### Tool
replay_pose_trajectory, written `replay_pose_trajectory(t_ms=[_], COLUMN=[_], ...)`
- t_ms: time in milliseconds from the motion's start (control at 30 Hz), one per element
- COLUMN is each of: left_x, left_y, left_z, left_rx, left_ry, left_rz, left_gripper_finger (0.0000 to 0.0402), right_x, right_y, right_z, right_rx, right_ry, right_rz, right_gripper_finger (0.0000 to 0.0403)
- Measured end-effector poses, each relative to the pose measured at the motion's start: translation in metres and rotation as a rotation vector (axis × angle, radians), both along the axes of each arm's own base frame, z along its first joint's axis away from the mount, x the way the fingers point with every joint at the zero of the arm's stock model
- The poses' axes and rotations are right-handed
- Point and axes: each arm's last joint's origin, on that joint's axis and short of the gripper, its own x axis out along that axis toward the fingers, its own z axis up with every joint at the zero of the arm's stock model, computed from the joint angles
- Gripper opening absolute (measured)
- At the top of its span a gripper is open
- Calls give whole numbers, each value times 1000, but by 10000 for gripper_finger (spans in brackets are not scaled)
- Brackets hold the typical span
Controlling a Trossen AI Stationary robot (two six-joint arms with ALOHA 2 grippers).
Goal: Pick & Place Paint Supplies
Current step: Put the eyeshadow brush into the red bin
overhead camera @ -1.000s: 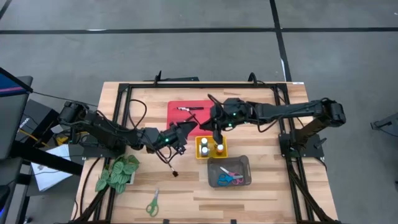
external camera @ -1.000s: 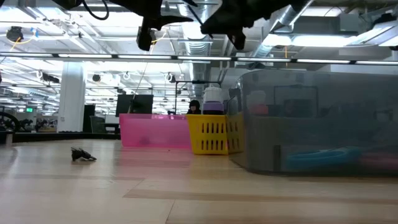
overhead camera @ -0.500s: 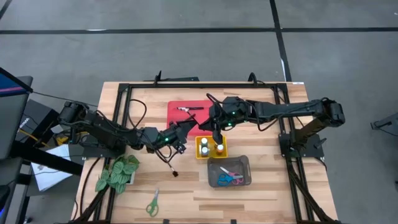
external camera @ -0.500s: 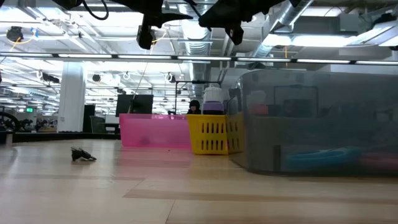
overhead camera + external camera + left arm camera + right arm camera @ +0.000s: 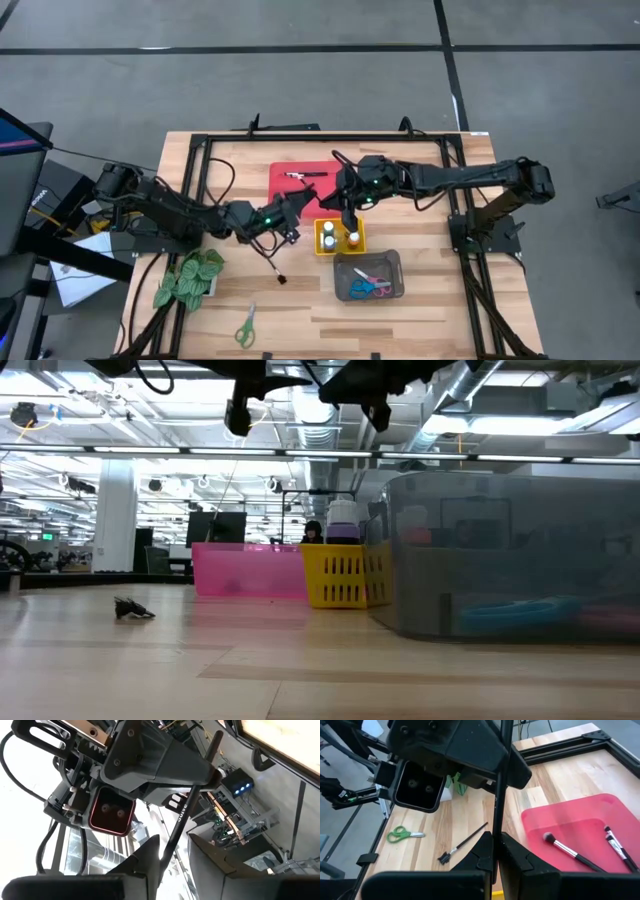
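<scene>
**Both grippers meet on one brush over the red tray**

Right gripper clamps a thin dark-handled paintbrush, held above the red plastic tray's near edge. Left gripper faces it, fingers either side of the same handle; contact unclear. Brush tip hidden by both heads. More brushes lie in the tray, one loose brush on the table beside green-handled scissors

Overhead camera looks straight down on the worktop; a low one gazes level across it; close wrist cameras face each other, sharing a paintbrush.
</scene>
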Motion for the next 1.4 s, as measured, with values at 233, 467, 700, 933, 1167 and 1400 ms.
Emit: replay_pose_trajectory(t_ms=[233,467,700,933,1167,1400], left_x=[0,-1,-2,-2,-1,10], left_y=[3,4,7,29,66,106], left_z=[2,4,6,8,4,14], left_rx=[-4,-3,-77,-236,-324,-536], left_ry=[-28,-42,-101,-241,-319,-347], left_rz=[-5,30,98,217,349,341], left_gripper_finger=[75,14,6,7,6,7], right_x=[0,0,2,-1,-7,-22], right_y=[1,1,1,-2,-3,-3], right_z=[1,2,6,9,14,34], right_rx=[-1,0,-29,-34,-48,-95], right_ry=[-8,-15,-67,-67,-65,-133], right_rz=[3,2,18,8,12,26], right_gripper_finger=[5,5,80,157,183,173])
